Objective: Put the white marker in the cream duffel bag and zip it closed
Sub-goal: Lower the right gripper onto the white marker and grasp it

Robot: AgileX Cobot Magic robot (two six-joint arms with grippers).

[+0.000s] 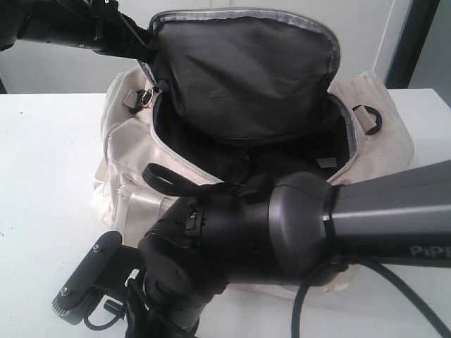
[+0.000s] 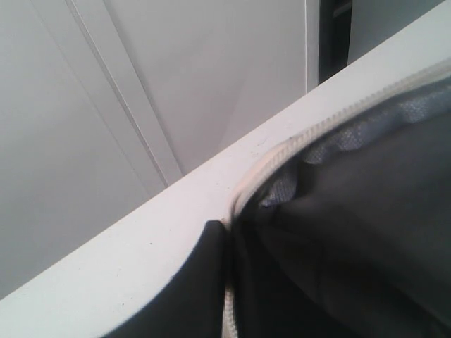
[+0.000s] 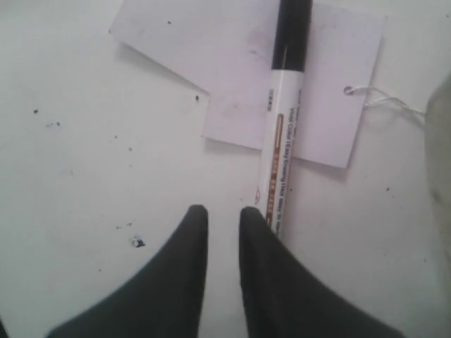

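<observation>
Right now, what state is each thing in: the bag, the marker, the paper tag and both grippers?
cream duffel bag: unzipped, top flap held up, dark lining showing.
white marker: capped, lying flat across the hang tag, outside the bag.
hang tag: flat on the table, string attached.
left gripper: shut on the bag's flap edge.
right gripper: slightly open, empty, fingertips beside the marker's end.

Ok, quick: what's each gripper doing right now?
Left gripper: closed on the cream duffel bag's open flap edge, holding it up.
Right gripper: slightly open, empty; white marker lies beside one finger.
</observation>
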